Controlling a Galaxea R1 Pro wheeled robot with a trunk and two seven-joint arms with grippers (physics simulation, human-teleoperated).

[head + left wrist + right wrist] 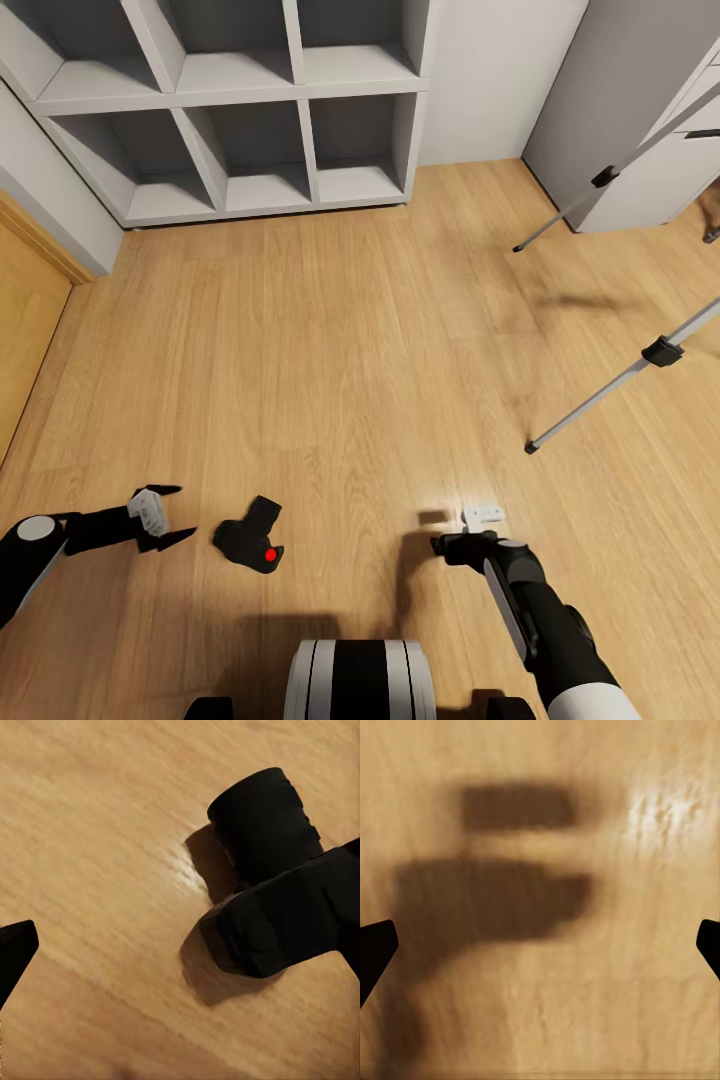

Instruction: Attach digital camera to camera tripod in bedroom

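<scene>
Presently: left gripper (pixel 168 515), jaws wide, empty, low over the floor (pixel 330 350). Digital camera (pixel 250 541) just beyond its fingertips, lying on the planks; likely rigid, light, best pinched across the body, not the lens. Right gripper (pixel 482 520): jaws apart, empty. Camera tripod (pixel 640 362) well beyond it.

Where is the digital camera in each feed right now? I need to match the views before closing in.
Head view: the digital camera lies on the wood floor, low and left of centre, just beyond the open left gripper.
Left wrist view: digital camera at the right side, lens barrel raised off the floor.
Right wrist view: not in it; floor and shadows.
Shared landmark: the wood floor planks.
</scene>
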